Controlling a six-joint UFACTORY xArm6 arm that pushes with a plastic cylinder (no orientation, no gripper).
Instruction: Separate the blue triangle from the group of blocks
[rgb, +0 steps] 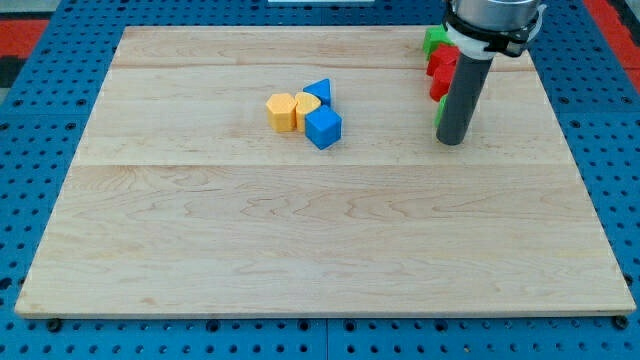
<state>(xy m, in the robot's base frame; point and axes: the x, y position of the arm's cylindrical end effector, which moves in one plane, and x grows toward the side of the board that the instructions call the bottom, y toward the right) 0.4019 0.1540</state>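
The blue triangle (318, 91) is sitting a bit left of centre on the wooden tabletop (300, 240), touching a yellow block (306, 105) just below it. Another yellow block (282, 111) and a blue cube (323, 127) are crowding in there too. My tip (451, 141) is resting well off to the view's right, next to some red blocks (441, 68) and green blocks (433, 40). The tool is just a bare rod, so it's grasping nothing.

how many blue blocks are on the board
2. The blue triangle sits at the cluster's top-right edge, against a yellow block; the blue cube is just below it. More could be hidden behind the rod at the view's right.
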